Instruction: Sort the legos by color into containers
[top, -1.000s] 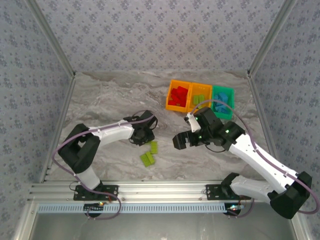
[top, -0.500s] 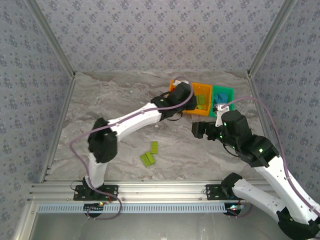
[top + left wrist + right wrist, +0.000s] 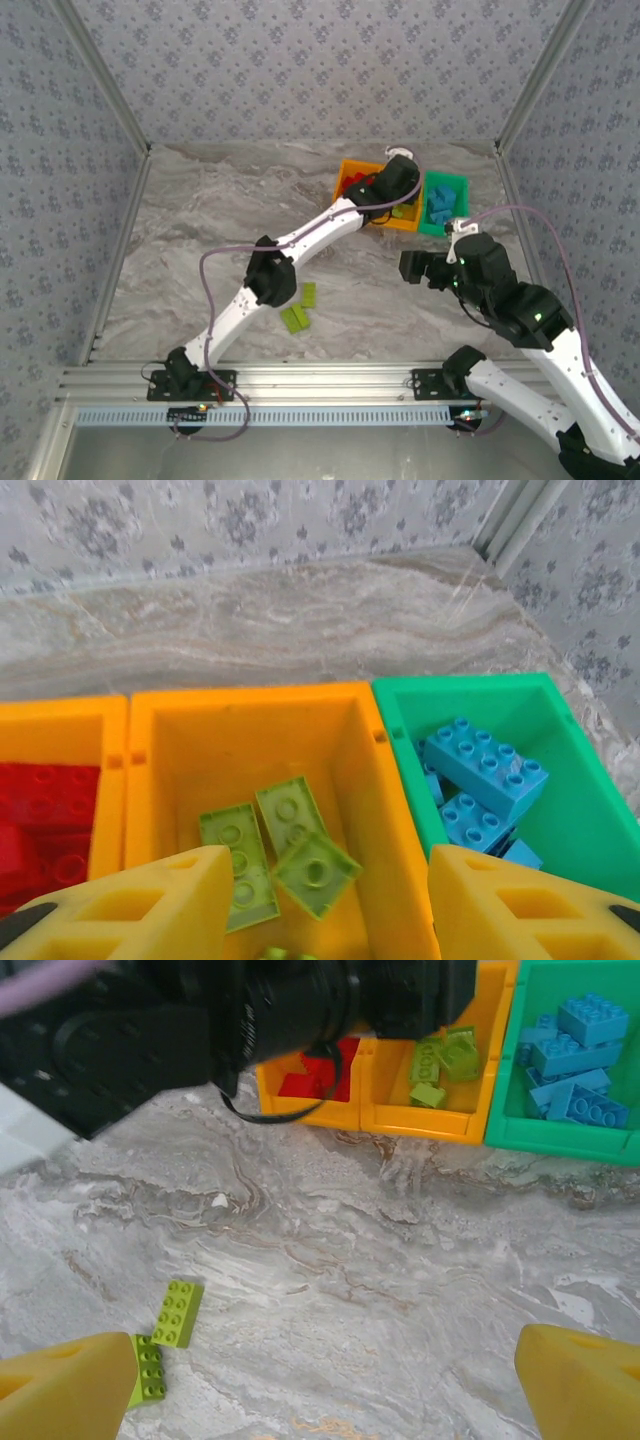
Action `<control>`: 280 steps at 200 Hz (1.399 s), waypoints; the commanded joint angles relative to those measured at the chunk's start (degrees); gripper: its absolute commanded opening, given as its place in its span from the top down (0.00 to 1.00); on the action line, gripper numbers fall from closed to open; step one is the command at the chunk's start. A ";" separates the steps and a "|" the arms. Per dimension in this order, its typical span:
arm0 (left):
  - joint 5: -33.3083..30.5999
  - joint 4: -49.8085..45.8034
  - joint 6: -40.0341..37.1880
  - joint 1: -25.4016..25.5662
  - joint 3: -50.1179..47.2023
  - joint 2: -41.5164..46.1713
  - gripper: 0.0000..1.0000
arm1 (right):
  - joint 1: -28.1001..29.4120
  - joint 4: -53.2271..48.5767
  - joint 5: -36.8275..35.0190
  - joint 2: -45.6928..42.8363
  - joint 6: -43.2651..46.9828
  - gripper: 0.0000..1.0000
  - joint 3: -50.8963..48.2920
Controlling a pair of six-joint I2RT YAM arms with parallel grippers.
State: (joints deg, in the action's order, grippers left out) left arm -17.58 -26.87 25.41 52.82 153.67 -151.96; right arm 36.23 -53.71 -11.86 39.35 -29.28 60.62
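Over in the middle orange bin (image 3: 250, 705), a handful of lime green legos (image 3: 275, 855) lay flat on the bottom, a couple of them overlapping. Red legos (image 3: 45, 810) sat in the other orange bin (image 3: 60, 715) on one side and blue legos (image 3: 480, 770) were piled in the green bin (image 3: 470, 685) on the other. All three bins were joined in a row toward the far right of the tabletop (image 3: 200, 200). A little cluster of loose lime bricks (image 3: 298, 310) lay out on the marble, well apart from the bins.

The left fingers (image 3: 150, 900) hung right over the middle bin, spread apart with nothing clamped between them. The left arm (image 3: 300, 235) reached diagonally across the tabletop to get there. The right fingers (image 3: 60, 1380) were wide apart too and empty, above bare tabletop in front of the bins, with the loose lime bricks just beside one fingertip in the right wrist view.
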 commanded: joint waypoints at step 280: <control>22.59 -6.66 -59.46 1.34 -117.66 129.62 0.01 | 23.07 19.59 1.93 71.58 -20.90 0.36 15.63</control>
State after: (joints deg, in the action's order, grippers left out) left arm 1.74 -34.33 -31.11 53.80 36.03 -22.92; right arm 58.48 -30.28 -6.44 108.79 -48.05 73.36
